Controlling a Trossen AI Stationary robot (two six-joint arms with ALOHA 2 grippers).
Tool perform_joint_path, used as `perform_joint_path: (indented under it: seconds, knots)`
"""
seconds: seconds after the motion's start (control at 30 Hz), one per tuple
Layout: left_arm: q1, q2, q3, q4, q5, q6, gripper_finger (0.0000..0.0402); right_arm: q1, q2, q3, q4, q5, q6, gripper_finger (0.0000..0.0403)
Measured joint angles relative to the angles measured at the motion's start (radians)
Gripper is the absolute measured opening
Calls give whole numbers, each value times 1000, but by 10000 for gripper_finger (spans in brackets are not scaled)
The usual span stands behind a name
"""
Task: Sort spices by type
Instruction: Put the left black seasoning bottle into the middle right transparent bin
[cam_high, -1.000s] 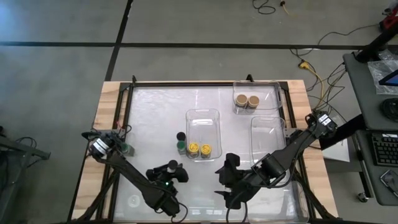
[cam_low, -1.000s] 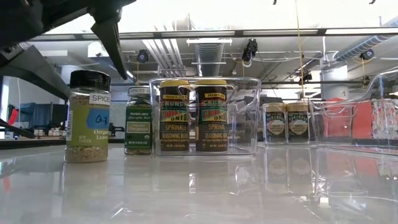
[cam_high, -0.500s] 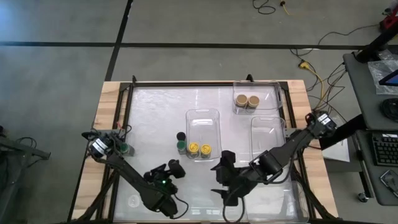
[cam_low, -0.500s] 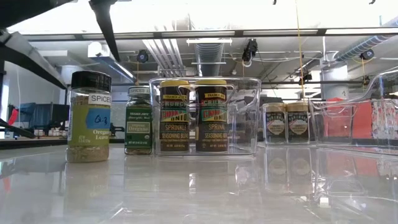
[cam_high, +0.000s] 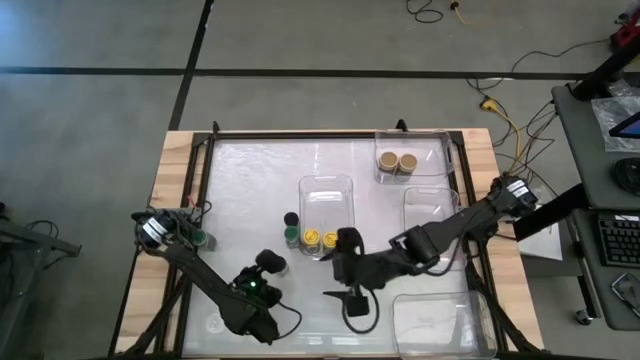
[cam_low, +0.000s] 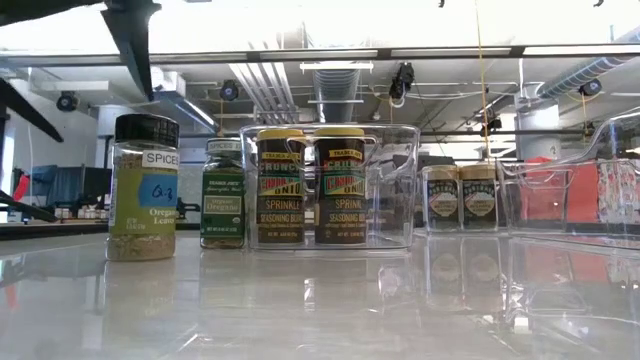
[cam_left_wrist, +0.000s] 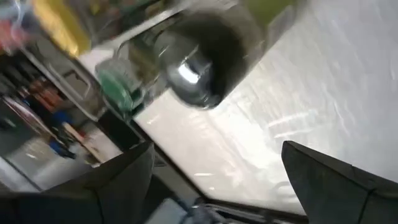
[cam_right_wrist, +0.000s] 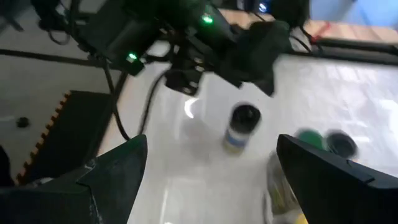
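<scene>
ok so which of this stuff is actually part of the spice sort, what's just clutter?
Job: yellow-lid jars, tan-lid jars, black-lid jar, green-lid jar, clear trays.
Just about: floor cables, keyboard.

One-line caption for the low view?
Two yellow-lidded jars in a clear tray; black-lidded and green-lidded jars outside.

Black-lidded spice jar (cam_right_wrist: 242, 126) on white table (cam_right_wrist: 348, 99), beneath other arm (cam_right_wrist: 205, 37).

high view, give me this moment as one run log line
task: sort spices | left gripper: open, empty, near front | right gripper: open, empty, beside yellow-lid jars | black-lid jar, green-lid jar: outside center tray
</scene>
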Motion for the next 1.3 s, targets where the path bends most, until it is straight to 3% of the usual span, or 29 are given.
perform_joint_path:
  seconds: [0.17, 0.33, 0.57, 0.73, 0.87, 1.0, 1.3]
  knots:
    - [-4, -32, -27, 2, 110, -224, 336, -43, 62, 0, 118, -120, -92, 350]
    - [-10, -88, -108, -2, 307, -557, 336, -107, 146, 38, 140, -193, -115, 350]
    - [-54, -171, -212, 13, 501, -922, 336, -180, 307, 237, 87, -303, -228, 350]
    - [-81, -230, -307, 137, 589, -1083, 333, -241, 426, 384, 6, -364, -296, 350]
    - [-85, -272, -389, 285, 626, -1236, 327, -262, 501, 476, -27, -434, -354, 350]
    - [-90, -284, -413, 332, 650, -1341, 323, -284, 553, 517, -44, -457, -410, 350]
    - [-94, -285, -425, 418, 654, -1406, 322, -311, 597, 529, -52, -502, -511, 350]
